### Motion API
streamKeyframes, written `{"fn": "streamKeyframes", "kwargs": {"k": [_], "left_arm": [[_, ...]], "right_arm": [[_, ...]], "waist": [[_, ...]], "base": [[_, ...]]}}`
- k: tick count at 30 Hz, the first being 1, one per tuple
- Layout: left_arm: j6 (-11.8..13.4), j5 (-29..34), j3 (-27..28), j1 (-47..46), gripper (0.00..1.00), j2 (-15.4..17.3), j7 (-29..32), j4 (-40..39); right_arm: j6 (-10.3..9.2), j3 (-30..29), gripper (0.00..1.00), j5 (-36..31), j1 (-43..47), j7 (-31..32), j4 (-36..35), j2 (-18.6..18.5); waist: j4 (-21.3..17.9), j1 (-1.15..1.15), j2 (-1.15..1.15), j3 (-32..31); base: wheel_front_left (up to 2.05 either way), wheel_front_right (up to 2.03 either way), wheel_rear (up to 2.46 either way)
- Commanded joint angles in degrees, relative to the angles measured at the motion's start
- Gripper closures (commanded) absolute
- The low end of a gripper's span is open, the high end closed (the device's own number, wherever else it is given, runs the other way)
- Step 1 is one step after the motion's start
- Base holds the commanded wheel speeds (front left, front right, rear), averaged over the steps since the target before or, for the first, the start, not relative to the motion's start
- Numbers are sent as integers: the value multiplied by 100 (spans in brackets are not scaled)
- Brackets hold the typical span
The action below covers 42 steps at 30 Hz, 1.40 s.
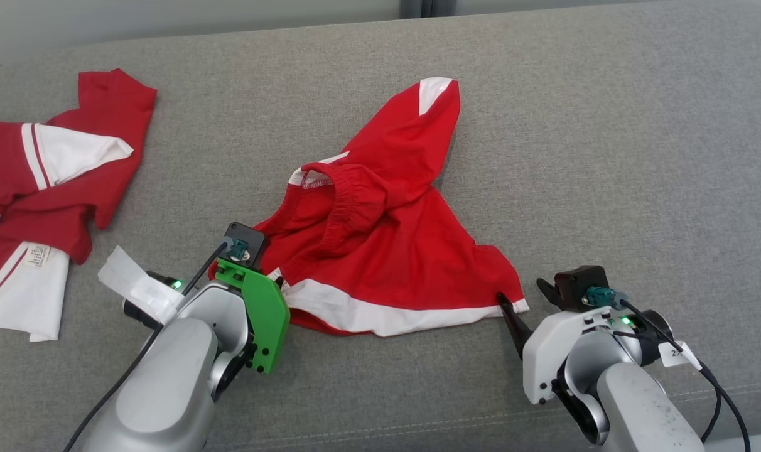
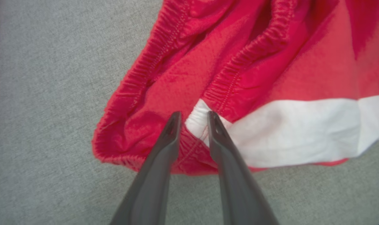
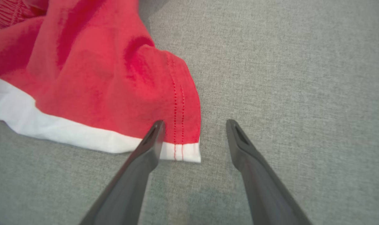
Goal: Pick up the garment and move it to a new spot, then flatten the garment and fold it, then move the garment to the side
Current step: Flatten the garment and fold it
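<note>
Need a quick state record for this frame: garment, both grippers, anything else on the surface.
surface: grey fabric surface
garment: red shorts with white trim, crumpled, not yet flattened or folded
left gripper: at the waistband corner, fingers a narrow gap apart with cloth between the tips; firm grip not certain
right gripper: open, straddling the hem corner, one finger over the cloth, the other over bare surface
other: second red and white garment at the robot's left, apart from the shorts

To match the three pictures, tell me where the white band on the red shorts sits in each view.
Head view: white band along the near edge of the shorts, low centre.
Left wrist view: band right of centre.
Right wrist view: band lower left.
Shared landmark: grey cushion.
</note>
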Motion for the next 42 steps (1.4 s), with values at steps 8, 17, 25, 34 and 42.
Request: {"fn": "streamKeyframes", "kwargs": {"k": [8, 17, 25, 34, 42], "left_arm": [[-30, -125, -181, 68, 93, 8, 26, -20], [-6, -167, -303, -124, 94, -19, 55, 106], [52, -169, -330, -151, 0, 48, 71, 131], [14, -301, -454, -64, 22, 44, 126, 72], [11, -346, -534, -112, 71, 86, 76, 39]], "right_arm": [[0, 54, 0, 105, 32, 149, 37, -11], [-1, 6, 0, 225, 75, 326, 62, -13], [-1, 33, 0, 309, 58, 324, 114, -11], [-1, 75, 0, 319, 54, 311, 150, -9], [-1, 62, 0, 277, 66, 300, 118, -10]], "waist": [[36, 0, 0, 33], [-1, 0, 0, 98], [38, 0, 0, 137], [47, 0, 0, 105], [9, 0, 0, 101]], "base": [[0, 0, 0], [0, 0, 0], [0, 0, 0], [0, 0, 0], [0, 0, 0]]}}
